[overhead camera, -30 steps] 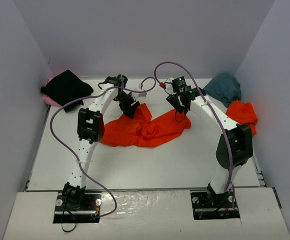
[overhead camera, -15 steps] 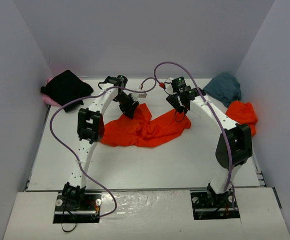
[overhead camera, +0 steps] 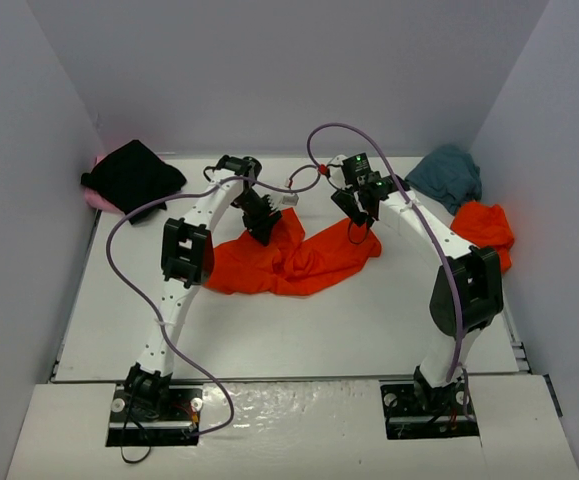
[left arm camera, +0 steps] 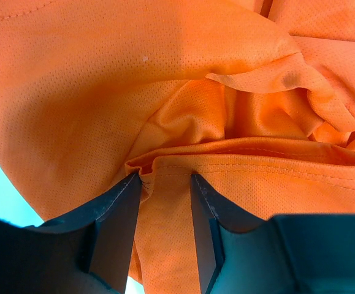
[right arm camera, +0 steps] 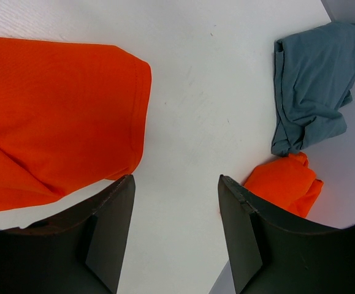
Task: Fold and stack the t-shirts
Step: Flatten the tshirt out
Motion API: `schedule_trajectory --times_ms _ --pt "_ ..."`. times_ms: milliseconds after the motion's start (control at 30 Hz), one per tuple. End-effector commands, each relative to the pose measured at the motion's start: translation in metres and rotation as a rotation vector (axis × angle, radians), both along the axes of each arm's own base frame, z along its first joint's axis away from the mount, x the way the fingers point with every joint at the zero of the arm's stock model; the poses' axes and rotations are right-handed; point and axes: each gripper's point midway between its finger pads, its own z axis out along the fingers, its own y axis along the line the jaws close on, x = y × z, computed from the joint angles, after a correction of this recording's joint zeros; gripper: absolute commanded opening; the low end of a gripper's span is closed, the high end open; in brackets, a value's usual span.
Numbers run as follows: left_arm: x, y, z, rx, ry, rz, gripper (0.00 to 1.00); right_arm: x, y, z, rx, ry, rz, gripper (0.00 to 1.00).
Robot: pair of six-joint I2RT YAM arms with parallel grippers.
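Left pincer [left arm camera: 166, 184] nips only a thin fold of the orange t-shirt [left arm camera: 91, 92]; it could slip. Right pincer [right arm camera: 176, 184] is wide open, empty.

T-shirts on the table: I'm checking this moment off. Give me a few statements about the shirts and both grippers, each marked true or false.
1. The left gripper has its fingers on either side of a hemmed fold of the spread orange t-shirt. True.
2. The right gripper holds the teal-grey t-shirt. False: its jaws are open over bare table, and that shirt lies at the far right corner.
3. The black t-shirt lies at the far left on top of the pink t-shirt. True.
4. The crumpled orange t-shirt sits at the table's centre. False: it lies at the right edge, beside the teal-grey one.
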Motion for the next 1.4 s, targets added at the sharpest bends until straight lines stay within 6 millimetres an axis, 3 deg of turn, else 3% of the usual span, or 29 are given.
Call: schedule_trajectory --times_ms 0,333,400,500,633,833,1067,1233,1367 --pt "-0.010 -0.005 0.011 -0.007 0.006 -0.045 0.35 0.009 -0.005 0.007 -0.015 -0.040 -0.025 0.54" --pt "0.003 -0.006 -0.003 0.030 -0.043 -0.038 0.38 0.011 -0.005 0.000 -0.028 -0.028 -0.025 0.54" --pt "0.008 -0.006 -0.004 0.035 -0.062 -0.031 0.28 0.011 -0.004 -0.001 -0.028 -0.025 -0.024 0.54" --pt "0.017 -0.005 -0.010 0.060 -0.094 -0.012 0.00 0.012 -0.003 -0.002 -0.030 -0.024 -0.024 0.54" --pt "0.022 -0.004 -0.009 0.057 -0.107 0.005 0.00 0.011 -0.004 -0.001 -0.032 -0.024 -0.022 0.54" --pt "0.044 0.003 0.035 -0.017 -0.210 0.110 0.00 0.011 -0.003 -0.004 -0.031 -0.019 -0.019 0.54" --pt "0.056 0.021 0.112 -0.099 -0.329 0.222 0.00 0.011 0.001 0.010 -0.002 -0.054 -0.021 0.54" --pt "0.046 0.030 0.157 -0.150 -0.367 0.268 0.00 0.011 0.014 0.018 0.076 -0.063 0.005 0.54" --pt "0.030 0.033 0.173 -0.165 -0.376 0.278 0.00 0.015 0.015 0.017 0.078 -0.060 0.008 0.54"
